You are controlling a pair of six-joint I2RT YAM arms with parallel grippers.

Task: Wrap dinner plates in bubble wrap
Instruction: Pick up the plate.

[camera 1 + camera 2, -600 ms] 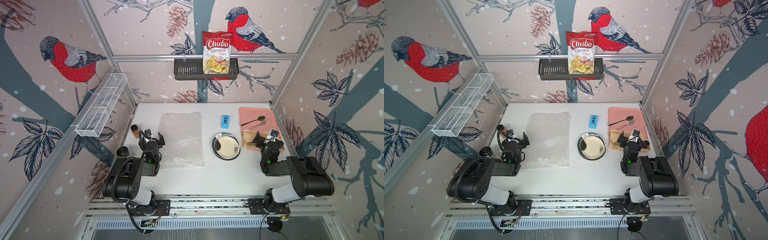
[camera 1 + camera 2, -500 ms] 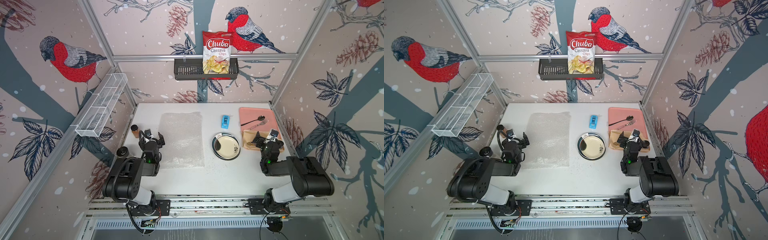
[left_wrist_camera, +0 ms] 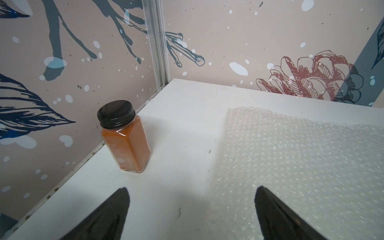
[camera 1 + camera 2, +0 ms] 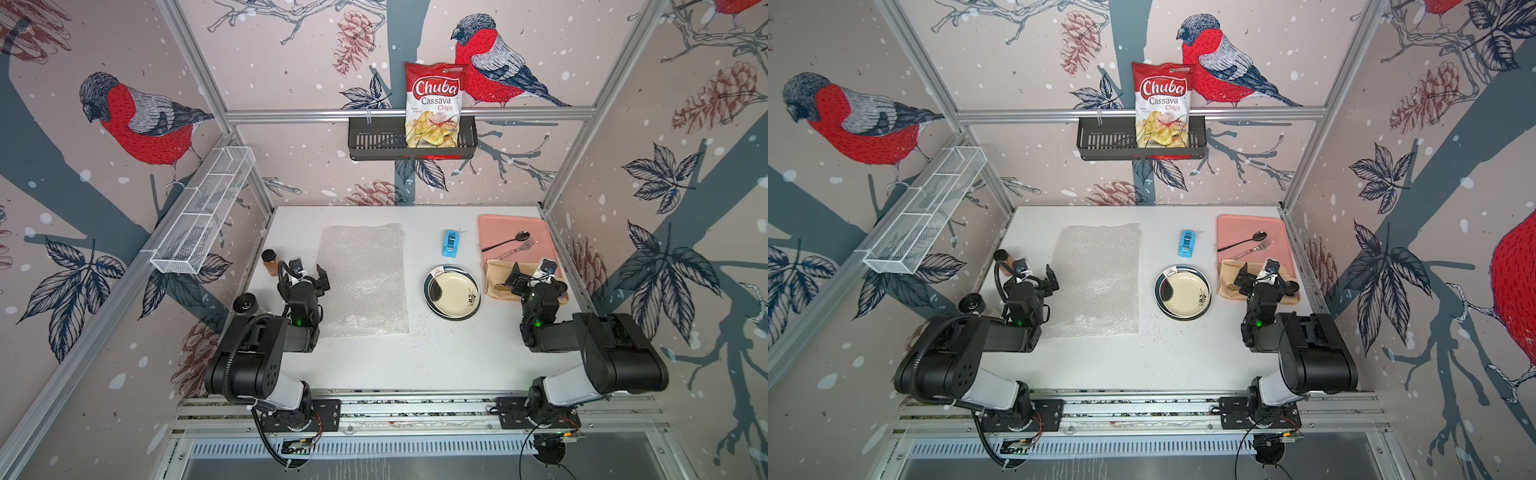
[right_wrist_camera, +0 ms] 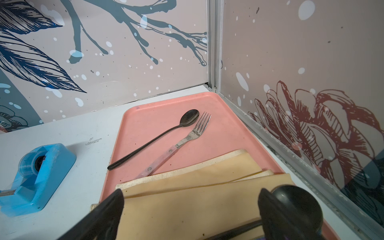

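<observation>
Lone plate (image 4: pixel 452 292) lies right of centre, clear of wrap (image 4: pixel 363 280) on its left, nearer right gripper (image 4: pixel 536 277); left gripper (image 4: pixel 304 273) straddles wrap's left edge; both spread wide, empty.

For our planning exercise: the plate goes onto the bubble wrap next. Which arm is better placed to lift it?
Right, probably: the right pincer, open, is nearest the plate; the left pincer is across the bubble wrap from it.
</observation>
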